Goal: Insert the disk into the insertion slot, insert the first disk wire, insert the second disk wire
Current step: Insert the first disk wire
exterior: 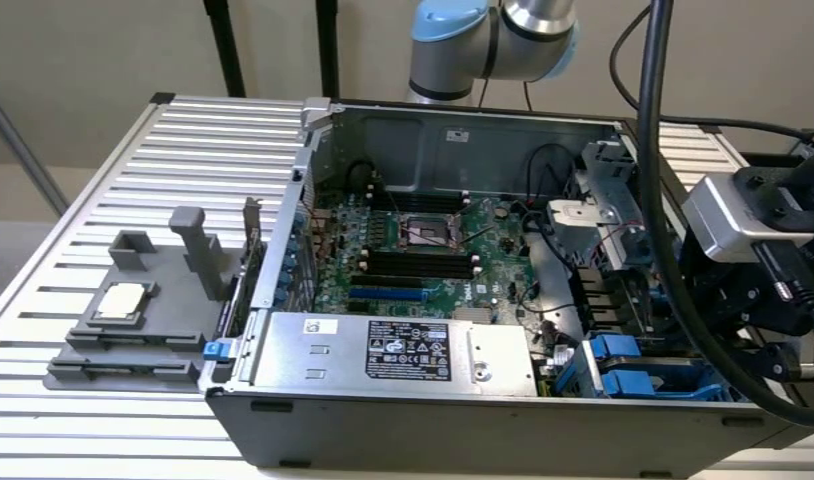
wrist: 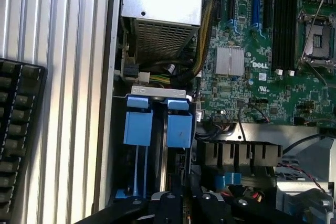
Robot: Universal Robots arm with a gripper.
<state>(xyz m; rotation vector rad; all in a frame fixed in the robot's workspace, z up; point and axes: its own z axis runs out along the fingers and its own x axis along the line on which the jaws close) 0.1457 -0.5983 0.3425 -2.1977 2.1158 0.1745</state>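
the disk seems seated in the insertion slot; the end effector hovers just beside, its jaws nearly closed. the first wire step looks due, needing precise alignment.

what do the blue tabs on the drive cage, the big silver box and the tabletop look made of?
Blue tabs on the insertion slot: matte, evenly coloured, rounded edges, likely moulded plastic. Silver box: bare grey sheet metal, dull sheen, folded edges. Table: silvery ribbed slats with bright highlights, probably aluminium, though painted steel can't be excluded.
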